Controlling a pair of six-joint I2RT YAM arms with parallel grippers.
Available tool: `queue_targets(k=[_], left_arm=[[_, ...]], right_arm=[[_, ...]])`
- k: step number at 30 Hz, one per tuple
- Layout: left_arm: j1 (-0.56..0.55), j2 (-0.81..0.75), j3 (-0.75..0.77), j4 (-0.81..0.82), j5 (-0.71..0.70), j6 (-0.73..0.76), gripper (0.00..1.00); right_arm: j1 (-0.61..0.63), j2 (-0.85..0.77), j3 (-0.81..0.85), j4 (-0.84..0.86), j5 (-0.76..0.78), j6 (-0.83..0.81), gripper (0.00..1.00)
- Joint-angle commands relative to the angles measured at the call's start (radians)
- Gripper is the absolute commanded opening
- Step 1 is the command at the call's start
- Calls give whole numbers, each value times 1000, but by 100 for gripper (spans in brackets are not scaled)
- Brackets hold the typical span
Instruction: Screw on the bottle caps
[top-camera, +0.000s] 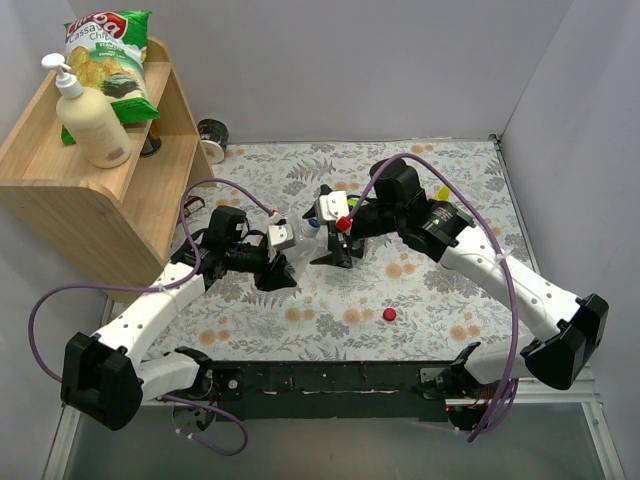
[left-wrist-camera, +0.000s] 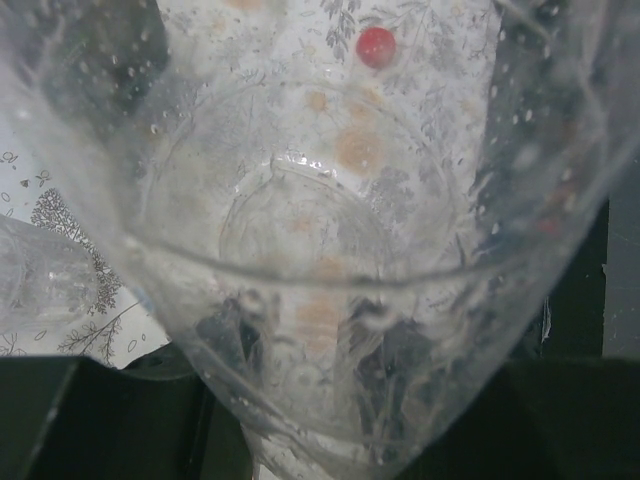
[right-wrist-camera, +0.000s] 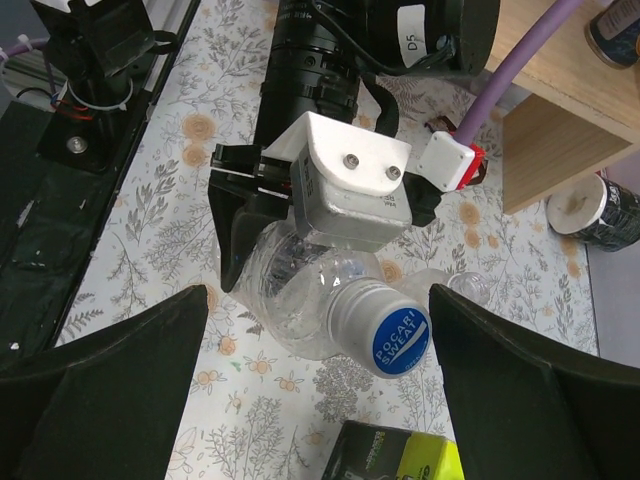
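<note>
My left gripper (top-camera: 277, 268) is shut on a clear bottle (top-camera: 298, 240) and holds it tilted over the floral mat. In the right wrist view this bottle (right-wrist-camera: 300, 300) carries a cap with a blue top (right-wrist-camera: 392, 335), and its body sits in the left gripper (right-wrist-camera: 250, 240). My right gripper (right-wrist-camera: 320, 305) is open, with one finger (right-wrist-camera: 120, 390) on each side of the cap and not touching it. The left wrist view looks through the held bottle (left-wrist-camera: 320, 250). A red cap (top-camera: 389, 314) lies loose on the mat and shows in the left wrist view (left-wrist-camera: 376, 46). A second clear bottle (right-wrist-camera: 462, 288) lies just behind.
A wooden shelf (top-camera: 60, 190) at the far left holds a cream pump bottle (top-camera: 88, 115) and a chips bag (top-camera: 110, 55). A dark can (top-camera: 213, 135) stands beside it. A yellow squeeze bottle (top-camera: 442, 192) lies behind the right arm. A black and yellow-green object (right-wrist-camera: 400, 455) sits under the right gripper.
</note>
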Motion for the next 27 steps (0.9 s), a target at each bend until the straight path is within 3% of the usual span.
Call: queue_targets(k=[1,9,16,27], left_arm=[[-4,-8,33,27,10,19,0],[0,-21,3,99,7,-83,0],[51,-24,-30,209,58,-256,0],[58,-26,-44,246,55,-281,0]], right_arm=[[6,-7,-20,-1,-31,-2,97],[6,-31,-44,-52,-16,15,95],[6,-59,-69,-101,35,21,95],[6,-77,-106,-219,136,62,95]])
